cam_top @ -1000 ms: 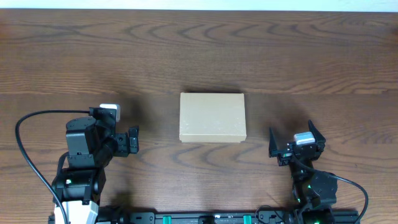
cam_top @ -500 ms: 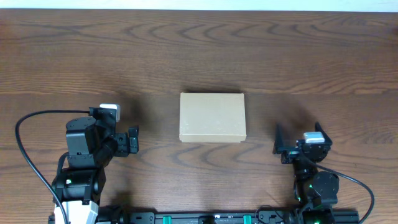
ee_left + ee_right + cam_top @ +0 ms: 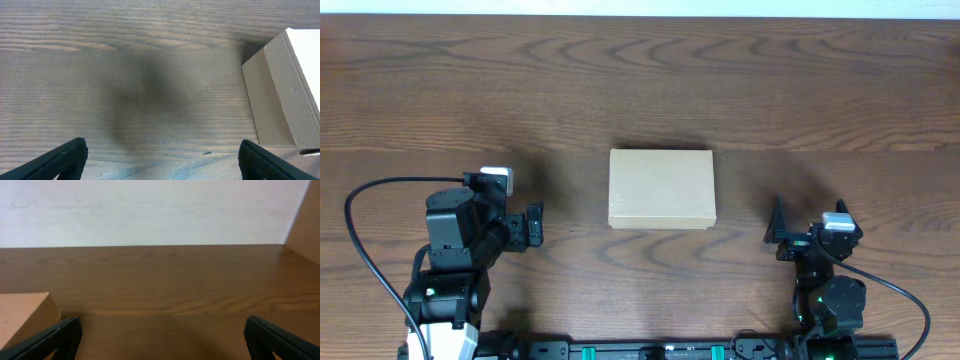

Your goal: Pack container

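The container [image 3: 662,189] is a plain tan cardboard box, lid down, lying in the middle of the wooden table. My left gripper [image 3: 532,226] hangs to its left, apart from it, and is open. In the left wrist view the container [image 3: 280,95] shows at the right edge, and only bare wood lies between the wide-set jaws of the left gripper [image 3: 162,160]. My right gripper [image 3: 812,230] sits to the right of the box and nearer the front, open. In the right wrist view the container [image 3: 22,315] is at the lower left, beyond the empty right gripper [image 3: 162,337].
A black cable [image 3: 355,230] loops beside the left arm. A mounting rail [image 3: 650,350] runs along the near edge. The right wrist view shows a white wall [image 3: 150,210] past the table's far edge and a tan panel [image 3: 307,225] at the right.
My right gripper has shifted to the right, turning a little. The left arm and the box have not moved.
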